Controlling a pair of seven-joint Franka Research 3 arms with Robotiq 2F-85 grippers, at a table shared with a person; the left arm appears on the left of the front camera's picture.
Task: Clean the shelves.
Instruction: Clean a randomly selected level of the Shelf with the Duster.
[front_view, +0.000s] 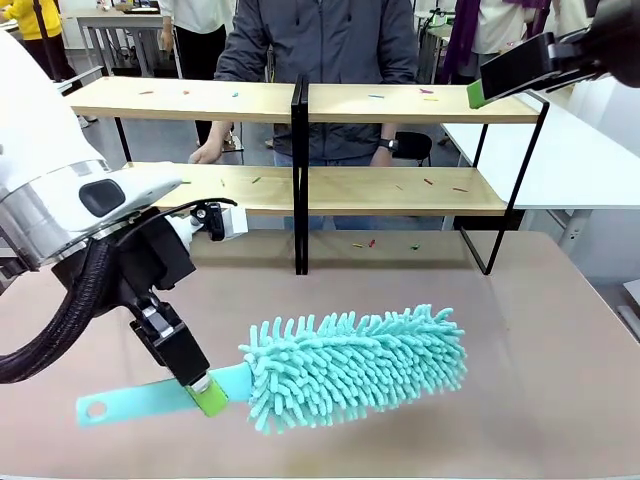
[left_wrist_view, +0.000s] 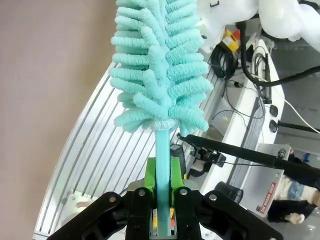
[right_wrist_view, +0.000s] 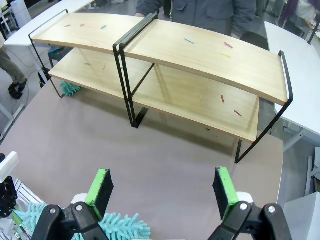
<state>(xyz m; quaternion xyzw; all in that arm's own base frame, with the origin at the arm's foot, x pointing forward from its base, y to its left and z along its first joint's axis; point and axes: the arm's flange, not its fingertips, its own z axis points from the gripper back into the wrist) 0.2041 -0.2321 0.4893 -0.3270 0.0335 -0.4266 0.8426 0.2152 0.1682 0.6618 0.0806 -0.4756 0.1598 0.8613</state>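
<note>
The shelves (front_view: 400, 103) stand across the far side of the table, with two wooden tiers in a black frame; small coloured bits (front_view: 428, 97) lie scattered on the boards. A teal fluffy duster (front_view: 355, 365) hovers low over the near table. My left gripper (front_view: 208, 395) is shut on its flat teal handle (left_wrist_view: 162, 150), and the head (left_wrist_view: 157, 60) points to the right. My right gripper (front_view: 478, 90) hangs high at the right end of the top board. Its green pads (right_wrist_view: 102, 185) stand wide apart with nothing between them, above the shelves (right_wrist_view: 200, 55).
A person stands behind the shelves with one hand (front_view: 205, 152) at the lower board's left end. A few coloured bits (front_view: 370, 243) lie on the brown table (front_view: 560, 350) under the rack. A teal tuft (right_wrist_view: 70, 89) shows by the rack's left leg. A white table (front_view: 590, 150) lies at the right.
</note>
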